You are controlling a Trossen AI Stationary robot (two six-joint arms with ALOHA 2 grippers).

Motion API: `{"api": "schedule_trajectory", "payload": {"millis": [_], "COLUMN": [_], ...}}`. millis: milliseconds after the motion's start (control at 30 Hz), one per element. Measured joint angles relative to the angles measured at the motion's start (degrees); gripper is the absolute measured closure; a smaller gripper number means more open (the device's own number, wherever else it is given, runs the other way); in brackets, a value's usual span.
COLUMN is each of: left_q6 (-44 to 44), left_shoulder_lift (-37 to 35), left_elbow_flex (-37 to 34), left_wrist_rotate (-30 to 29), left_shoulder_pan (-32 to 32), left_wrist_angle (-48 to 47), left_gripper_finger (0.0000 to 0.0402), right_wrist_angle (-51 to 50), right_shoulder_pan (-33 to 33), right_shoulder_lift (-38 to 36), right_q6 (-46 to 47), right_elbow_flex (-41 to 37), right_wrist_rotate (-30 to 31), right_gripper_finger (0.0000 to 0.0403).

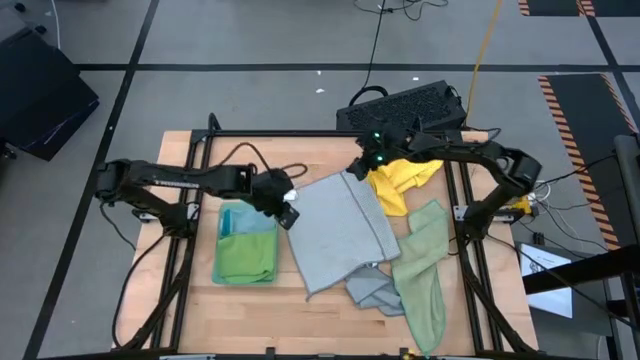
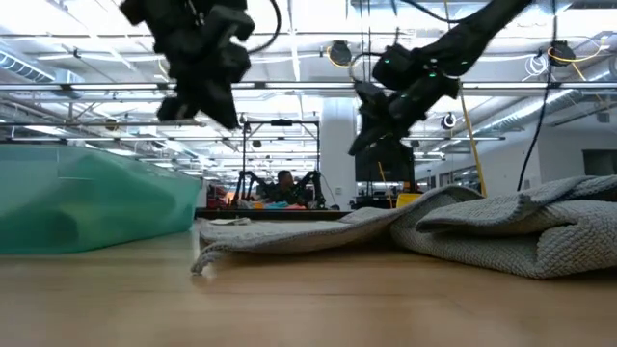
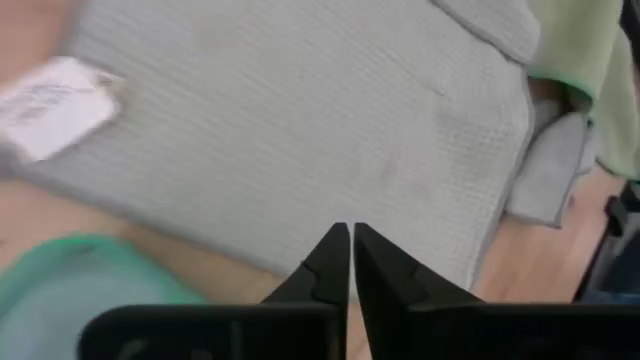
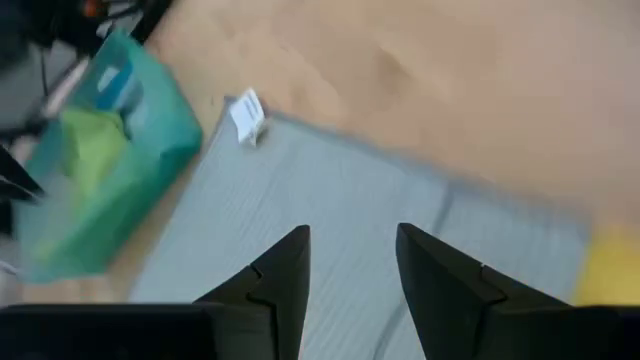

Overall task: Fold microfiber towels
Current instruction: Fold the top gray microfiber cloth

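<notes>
Hovering over the grey towel's (image 1: 340,232) two far corners, both grippers are being held clear of it: the left gripper (image 1: 288,212) is pinched shut on nothing, the right gripper (image 1: 362,166) is standing half open. Risk-wise, a corner could get missed or only the label (image 3: 52,122) snagged, so the fold would end up crooked.

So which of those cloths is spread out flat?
The big grey towel in the middle; the yellow and sage ones lie crumpled, the green ones stacked folded.
</notes>
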Motion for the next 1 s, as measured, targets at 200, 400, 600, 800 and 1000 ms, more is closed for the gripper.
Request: {"api": "schedule_trajectory", "payload": {"millis": [200, 400, 600, 800, 1000], "left_q6": [-0.49, -3.03, 1.48, 2.12, 2.24], "left_shoulder_lift": [-0.64, -0.06, 3.19, 5.78, 6.7], "left_elbow_flex": [7.85, 8.6, 8.51, 8.6, 8.57], "left_wrist_rotate": [-7.06, -6.11, -2.78, -1.9, -1.27], "left_shoulder_pan": [3.2, 12.51, 19.45, 22.14, 22.49], "left_wrist_angle": [-11.4, -18.26, -17.99, -14.78, -13.5], "left_gripper_finger": [0.0348, 0.0284, 0.0208, 0.017, 0.0167], "right_wrist_angle": [-1.45, -5.5, -12.41, -11.92, -12.59], "right_shoulder_pan": [-0.59, -3.03, -2.97, -2.93, -3.64], "right_shoulder_lift": [7.81, 14.33, 12.84, 14.01, 17.46], "right_q6": [-19.69, -20.45, -22.52, -33.38, -39.52], "right_elbow_flex": [8.23, 13.64, 13.97, 14.05, 13.94], "right_wrist_rotate": [1.31, -5.94, -4.41, -3.11, -3.08], "right_gripper_finger": [0.0259, 0.0259, 0.0259, 0.0259, 0.0259]}}
